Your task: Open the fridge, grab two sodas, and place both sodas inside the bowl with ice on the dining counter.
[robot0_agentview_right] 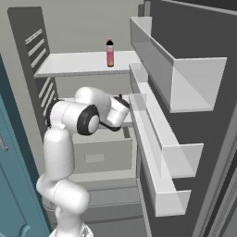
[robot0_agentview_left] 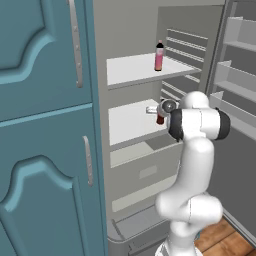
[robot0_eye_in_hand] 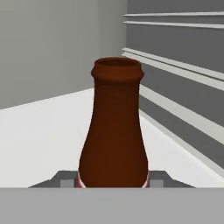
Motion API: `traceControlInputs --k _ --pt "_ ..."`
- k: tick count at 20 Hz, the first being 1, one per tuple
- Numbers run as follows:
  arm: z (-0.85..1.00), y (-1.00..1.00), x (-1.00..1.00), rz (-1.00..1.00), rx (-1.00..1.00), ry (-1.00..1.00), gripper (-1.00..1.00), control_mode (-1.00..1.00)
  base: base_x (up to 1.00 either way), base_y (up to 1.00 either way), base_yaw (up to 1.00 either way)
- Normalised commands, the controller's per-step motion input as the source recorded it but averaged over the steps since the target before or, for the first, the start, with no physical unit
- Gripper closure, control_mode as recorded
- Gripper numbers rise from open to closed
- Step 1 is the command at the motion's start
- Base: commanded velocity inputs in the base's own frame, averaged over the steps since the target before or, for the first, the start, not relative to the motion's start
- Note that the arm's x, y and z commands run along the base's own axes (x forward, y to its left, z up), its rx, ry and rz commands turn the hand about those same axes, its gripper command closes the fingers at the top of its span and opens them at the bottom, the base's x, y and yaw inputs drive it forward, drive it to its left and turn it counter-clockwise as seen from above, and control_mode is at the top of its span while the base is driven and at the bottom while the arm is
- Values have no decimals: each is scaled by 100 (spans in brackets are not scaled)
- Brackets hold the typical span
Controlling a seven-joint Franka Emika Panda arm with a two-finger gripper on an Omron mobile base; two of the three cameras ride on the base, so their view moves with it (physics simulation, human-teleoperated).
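the fridge (robot0_agentview_left: 150, 150) stands open beside tall teal cabinets (robot0_agentview_left: 45, 125), its door (robot0_agentview_right: 194, 115) swung wide with pale door bins (robot0_agentview_right: 171, 74) stacked down its inner face. inside the fridge, two white shelves sit one above the other over a closed drawer (robot0_agentview_left: 145, 172).

the pink bottle (robot0_agentview_left: 159, 56) with a dark neck and cap stands upright on the upper shelf (robot0_agentview_left: 135, 70), near that shelf's front right corner as the left base view has it, and apart from everything else. in the right base view the same bottle (robot0_agentview_right: 110, 53) stands toward the door side of the shelf.

the arm reaches into the fridge at the level of the lower shelf (robot0_agentview_left: 130, 122). the gripper (robot0_agentview_left: 159, 113) is at the right end of that shelf, and a bit of dark red shows just below the hand there. in the hand view the dark reddish-brown bottle (robot0_eye_in_hand: 113, 131) stands upright on the white shelf, straight ahead and very close, with the fridge's plain back wall (robot0_eye_in_hand: 183, 87) behind and its ribbed side wall to the right of it. the grey finger pads (robot0_eye_in_hand: 65, 183) sit at either side of the bottle's lower body, right against it or nearly so; the jaws are drawn in narrow around it, but whether they actually press on it and have it gripped i cannot tell. the bottle's base is hidden, so i cannot tell either whether it is on the shelf or lifted.

in the right base view the hand (robot0_agentview_right: 121, 109) is tucked in just above the lower shelf, close to the door's bins.
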Motion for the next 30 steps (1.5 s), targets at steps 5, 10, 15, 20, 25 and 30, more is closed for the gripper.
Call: traceControlInputs --k 5,10,15,20,25,30 --pt "-5 0 1 0 0 4 100 -100 0 0 0" --pt "-10 0 7 0 0 2 100 -100 0 0 0" --pt "-8 0 -8 0 0 -1 100 -100 0 0 0" --pt "-1 0 -50 0 0 -6 100 -100 0 0 0" --pt "16 6 -69 0 0 -3 100 -100 0 0 0" --pt "42 49 -55 0 0 0 100 -100 0 0 0"
